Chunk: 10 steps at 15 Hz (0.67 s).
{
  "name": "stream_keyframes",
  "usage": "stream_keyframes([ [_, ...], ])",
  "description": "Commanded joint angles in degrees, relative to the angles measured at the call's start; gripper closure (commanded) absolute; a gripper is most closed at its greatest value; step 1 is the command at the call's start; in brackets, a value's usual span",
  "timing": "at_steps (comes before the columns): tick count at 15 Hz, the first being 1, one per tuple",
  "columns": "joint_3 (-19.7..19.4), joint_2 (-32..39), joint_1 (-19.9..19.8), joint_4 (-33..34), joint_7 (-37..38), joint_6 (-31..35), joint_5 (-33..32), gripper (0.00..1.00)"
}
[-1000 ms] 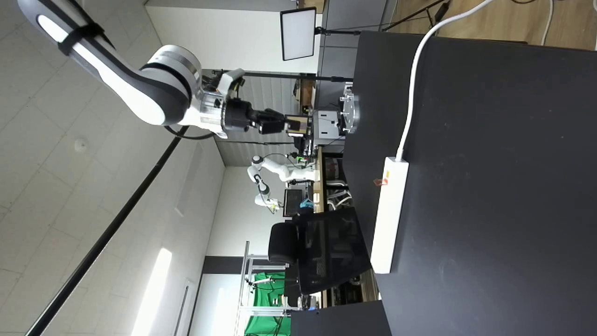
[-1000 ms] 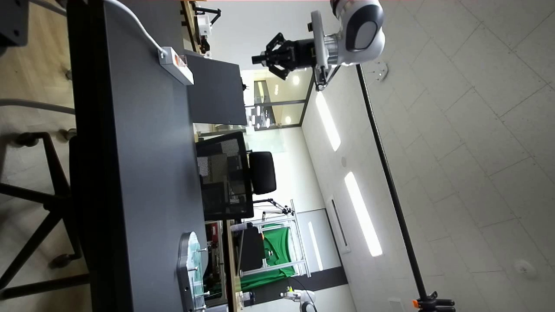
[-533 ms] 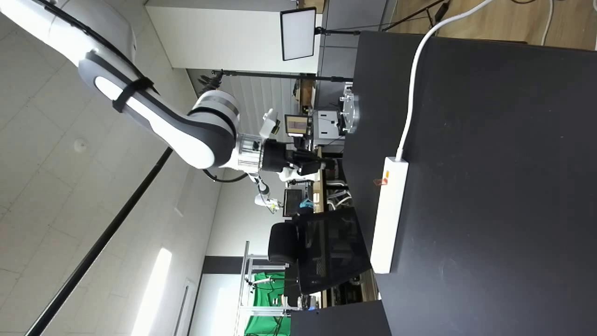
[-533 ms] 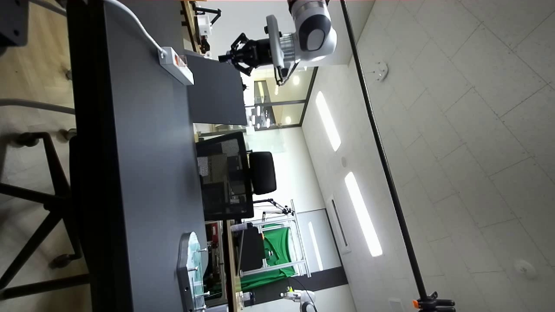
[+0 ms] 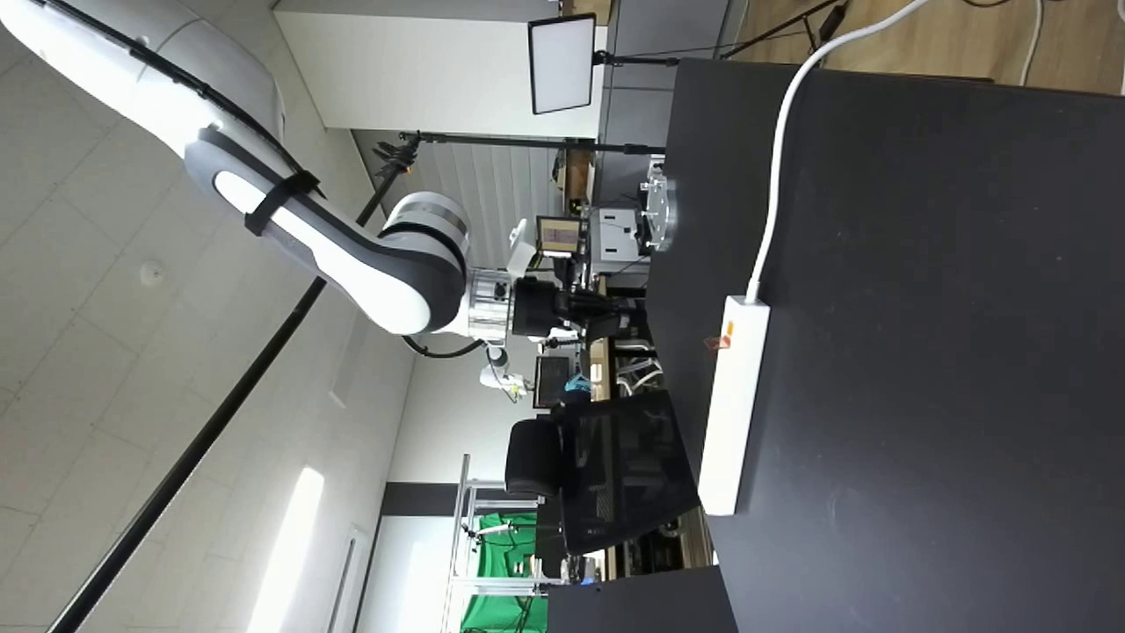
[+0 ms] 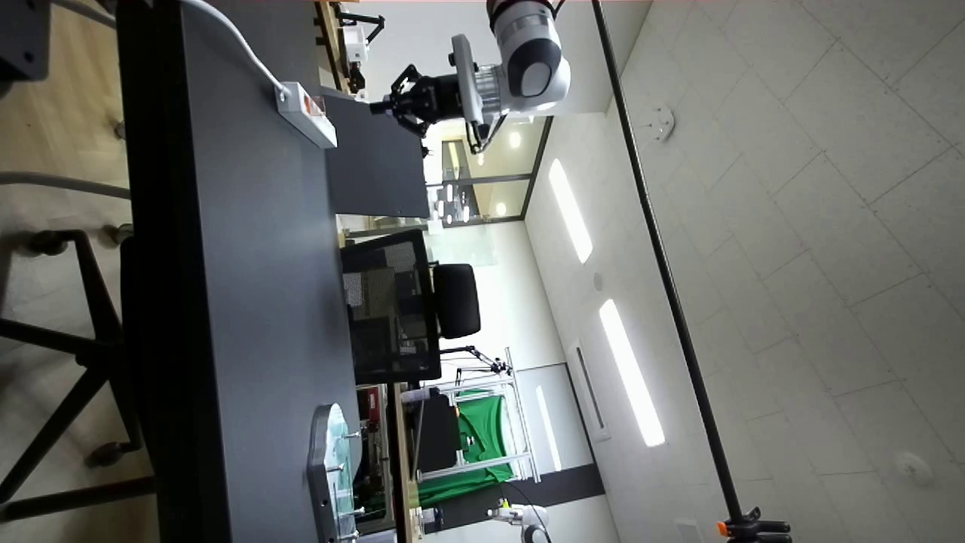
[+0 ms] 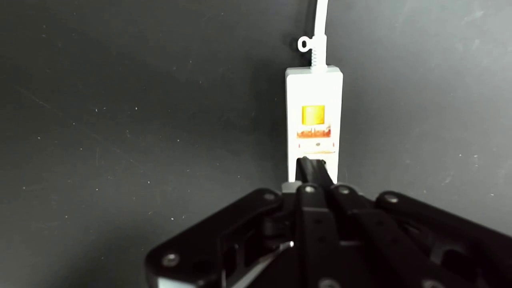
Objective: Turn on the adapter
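The adapter is a long white power strip lying on the dark table, in both exterior views and in the wrist view. An amber switch shows near its cable end, with an orange-red mark beside it. My gripper is shut and empty, in the air above the table and apart from the adapter. It also shows in an exterior view. In the wrist view my gripper has its fingertips together and covers the strip's lower part, just below the switch and mark.
The white cable runs from the strip's end across the table and over its edge. A clear plate with metal posts stands farther along the table. A black mesh chair stands behind the table.
My arm has come lower, towards the table and closer to the adapter, with most of the move in the first half second. The gripper stays shut. The adapter has not moved.
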Motion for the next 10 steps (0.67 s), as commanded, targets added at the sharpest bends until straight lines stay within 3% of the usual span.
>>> stream_keyframes([
  [1,1.4,0.0,-1.4,0.1,0.6,-0.1,-0.9,1.00],
  [10,1.8,3.0,-1.3,1.3,2.2,-0.6,-1.6,1.00],
])
